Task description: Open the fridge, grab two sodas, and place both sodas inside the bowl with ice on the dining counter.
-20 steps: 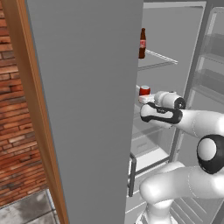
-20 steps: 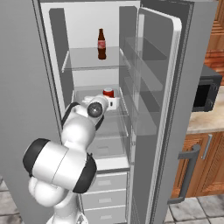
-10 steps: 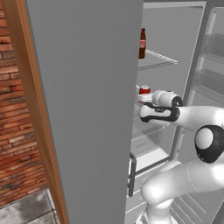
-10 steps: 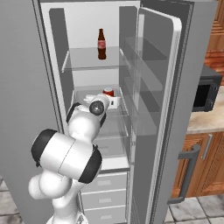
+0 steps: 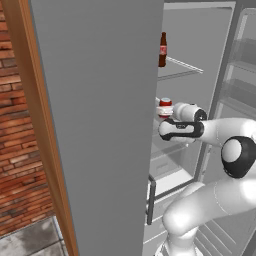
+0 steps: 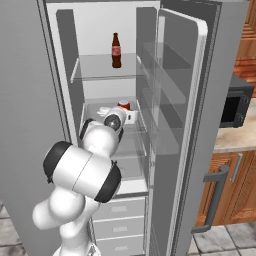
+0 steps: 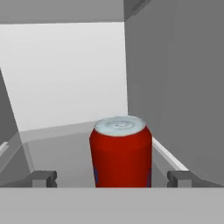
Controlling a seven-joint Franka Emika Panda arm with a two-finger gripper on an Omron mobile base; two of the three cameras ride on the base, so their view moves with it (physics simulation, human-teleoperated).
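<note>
I see the fridge (image 6: 200, 125) open, my gripper (image 7: 112, 178) spread wide, red can (image 7: 120, 151) upright between the fingertips (image 7: 43, 178), seemingly untouched, cola bottle (image 6: 116, 50) on the shelf above.

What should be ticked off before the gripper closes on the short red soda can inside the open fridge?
1. Tall grey fridge door open: ok.
2. Gripper open: ok; its dark fingertips stand apart, one on each side of the can.
3. Short red soda can with silver top centred between the tips: ok.
4. Can upright on the glass shelf: ok.
5. Tips far enough along the can's sides for a firm hold: cannot tell.
6. Slim dark-brown cola bottle on the shelf above, out of the way: ok.
</note>
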